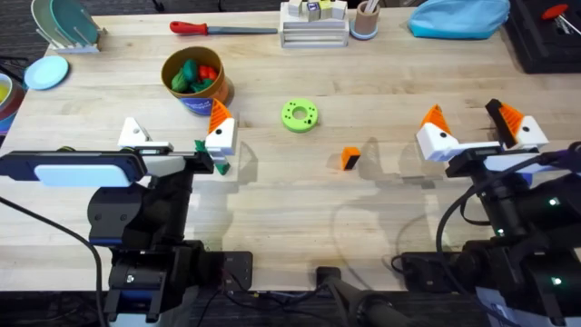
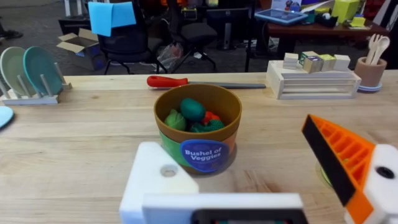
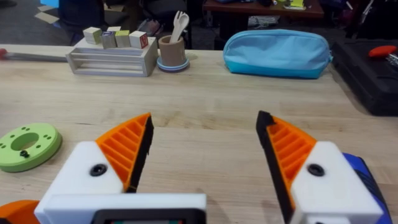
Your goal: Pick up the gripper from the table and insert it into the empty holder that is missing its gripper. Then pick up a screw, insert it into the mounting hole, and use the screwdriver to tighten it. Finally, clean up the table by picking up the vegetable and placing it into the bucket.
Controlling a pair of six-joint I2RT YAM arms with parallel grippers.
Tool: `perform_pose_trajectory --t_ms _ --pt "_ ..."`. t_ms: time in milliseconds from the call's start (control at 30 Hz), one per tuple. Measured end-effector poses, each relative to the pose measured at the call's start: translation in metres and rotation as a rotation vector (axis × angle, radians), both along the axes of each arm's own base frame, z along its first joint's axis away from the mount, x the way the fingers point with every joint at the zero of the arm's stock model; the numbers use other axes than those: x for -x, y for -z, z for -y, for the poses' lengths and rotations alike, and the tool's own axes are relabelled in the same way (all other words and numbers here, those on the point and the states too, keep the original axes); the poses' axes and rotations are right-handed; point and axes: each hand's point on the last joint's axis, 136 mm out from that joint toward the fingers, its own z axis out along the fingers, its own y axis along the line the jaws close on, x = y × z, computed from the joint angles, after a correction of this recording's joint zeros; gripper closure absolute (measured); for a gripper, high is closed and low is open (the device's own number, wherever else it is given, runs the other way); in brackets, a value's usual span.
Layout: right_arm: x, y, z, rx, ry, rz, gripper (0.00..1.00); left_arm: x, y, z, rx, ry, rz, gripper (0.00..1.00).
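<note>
The orange gripper (image 1: 349, 158) with a black end lies on the table between my arms, and its edge shows in the right wrist view (image 3: 12, 211). My left gripper (image 1: 177, 133) (image 2: 239, 155) is open just in front of the bucket (image 1: 194, 80) (image 2: 198, 124). One of its fingers is the bare white holder (image 1: 134, 134) (image 2: 155, 180). The other finger (image 1: 220, 132) carries an orange pad. A small green piece, apparently the vegetable (image 1: 221, 166), lies by that padded finger's base. My right gripper (image 1: 472, 123) (image 3: 205, 143) stands open with nothing in it. Both of its fingers are padded.
A green ring disc (image 1: 299, 115) (image 3: 28, 146) lies mid-table. A red-handled tool (image 1: 218, 28), a white block rack (image 1: 314, 27), a pen cup (image 1: 365, 20) and a blue pouch (image 1: 458, 16) line the far edge. A dish rack (image 1: 64, 25) stands at far left. Something bright blue (image 3: 367, 180) shows behind my right finger.
</note>
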Motion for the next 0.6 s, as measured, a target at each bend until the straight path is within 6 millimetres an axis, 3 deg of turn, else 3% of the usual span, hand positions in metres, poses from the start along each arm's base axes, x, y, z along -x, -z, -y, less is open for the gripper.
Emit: perform_pose_trajectory --t_ms 367,467,600 --pt "-0.001 -0.008 0.000 -0.022 0.003 0.031 0.010 0.000 -0.009 -0.001 0.001 -0.008 0.033 0.009" --pt "0.003 0.001 0.000 -0.048 0.006 -0.033 0.010 0.002 -0.003 -0.002 0.007 -0.011 -0.023 0.010" --pt "0.016 -0.004 0.000 -0.063 0.011 -0.148 0.010 0.011 -0.029 -0.003 0.023 -0.018 -0.088 0.009"
